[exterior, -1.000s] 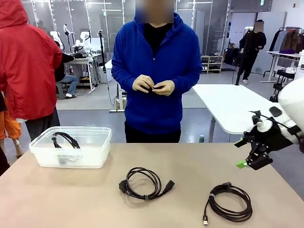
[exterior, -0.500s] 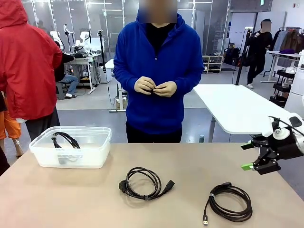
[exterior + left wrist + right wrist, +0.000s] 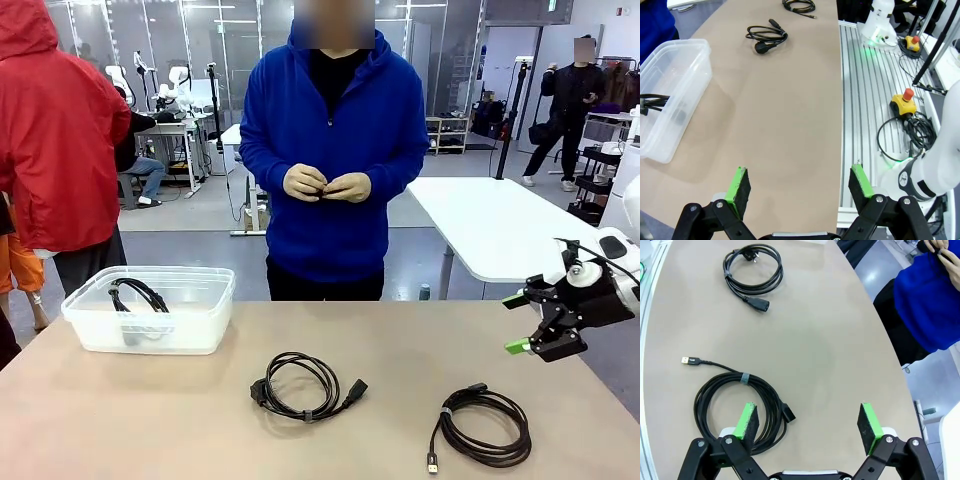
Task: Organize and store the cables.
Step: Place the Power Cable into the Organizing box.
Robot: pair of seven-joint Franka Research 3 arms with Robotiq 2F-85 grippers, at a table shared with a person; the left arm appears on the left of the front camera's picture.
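Front cam: matte tan table (image 3: 150, 420), with a see-through plastic bin (image 3: 205, 330) on the left holding one black cable coil (image 3: 140, 293). Mid-table lies the power cord (image 3: 262, 393), a loose round coil with its chunky plug to the left and socket end to the right. Right of it is the USB cable (image 3: 490, 458), a thicker coil with its USB tip pointing at the near edge. Over the table's right edge hangs the right gripper (image 3: 520, 322), fingers spread, empty

Left wrist cam: the left gripper (image 3: 799, 172) is wide apart too, holding nothing, above bare table

Right wrist cam: the USB cable sits just past one green pad (image 3: 747, 420), a grey tie band (image 3: 744, 378) round the coil
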